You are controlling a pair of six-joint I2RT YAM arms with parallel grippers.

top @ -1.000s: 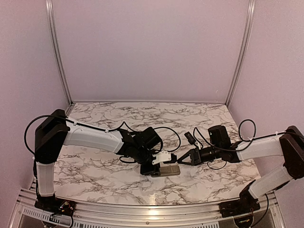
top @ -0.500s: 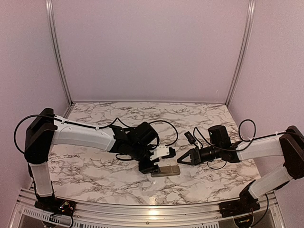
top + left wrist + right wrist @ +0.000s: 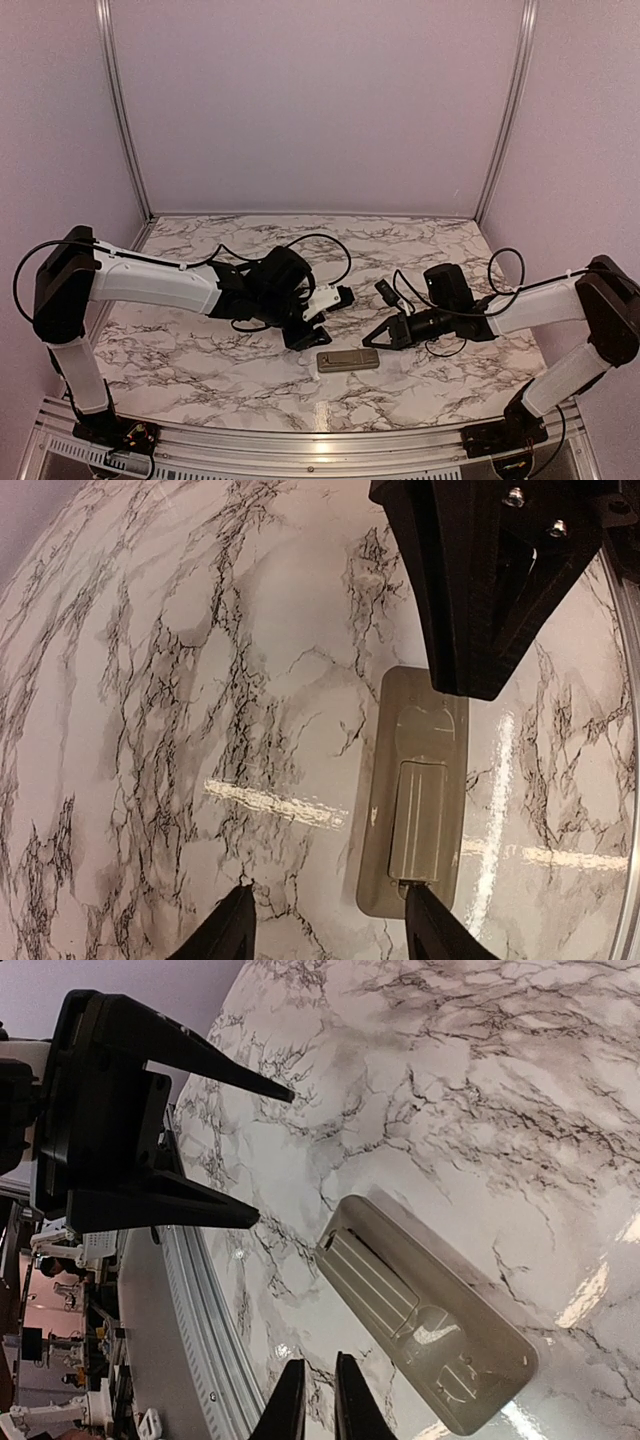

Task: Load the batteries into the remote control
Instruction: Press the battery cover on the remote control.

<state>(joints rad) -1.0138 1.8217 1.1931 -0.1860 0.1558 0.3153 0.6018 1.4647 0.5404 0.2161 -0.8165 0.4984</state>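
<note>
Lying: remote [image 3: 348,360] flat on the table [image 3: 200,370], grey back up, long axis side to side along the near edge, ribbed cover end toward the left gripper.
Left gripper [image 3: 322,318]: fingers apart, empty, just beyond the remote; arm stretched low across the table.
Right gripper [image 3: 372,337]: fingers almost together with a thin gap, seemingly nothing between; pointing left, tip just beside the remote's right end.
</note>
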